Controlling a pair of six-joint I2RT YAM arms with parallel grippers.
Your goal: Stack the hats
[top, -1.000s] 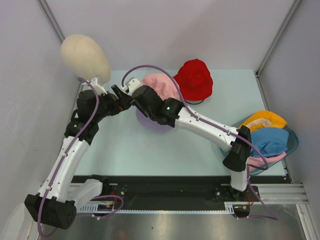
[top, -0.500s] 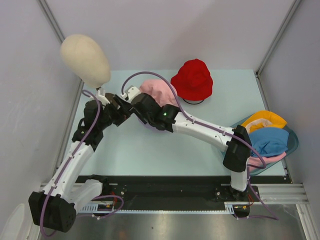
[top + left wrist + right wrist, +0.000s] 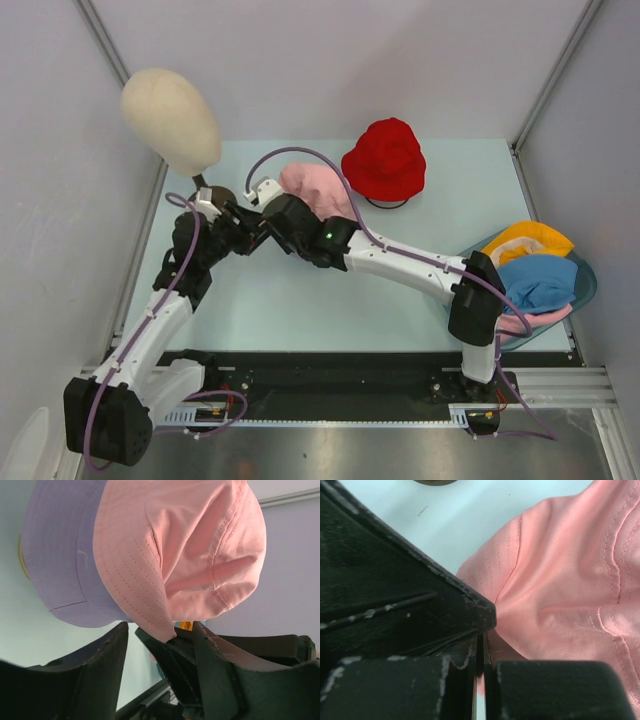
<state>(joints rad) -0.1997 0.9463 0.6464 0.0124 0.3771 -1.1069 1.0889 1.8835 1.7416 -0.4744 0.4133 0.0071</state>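
Note:
A pink hat (image 3: 318,188) sits over a lilac hat (image 3: 60,565) at the table's middle left. My right gripper (image 3: 262,207) is shut on the pink hat's brim (image 3: 560,580), as the right wrist view (image 3: 487,630) shows. My left gripper (image 3: 240,215) meets it from the left. Its jaws stand apart (image 3: 160,627), with the brim tip and a right finger between them. A red hat (image 3: 385,160) lies at the back. The orange hat (image 3: 530,240) and blue hat (image 3: 540,282) lie piled at the right on another pink one (image 3: 535,320).
The beige mannequin head (image 3: 170,118) stands at the back left on a dark base (image 3: 214,194), close to both grippers. A teal tray (image 3: 587,285) holds the right-hand pile. Grey walls enclose the table on three sides.
The right gripper has carried the pink brim a little lower. The left arm has come up to it and its jaws have narrowed around the brim tip.

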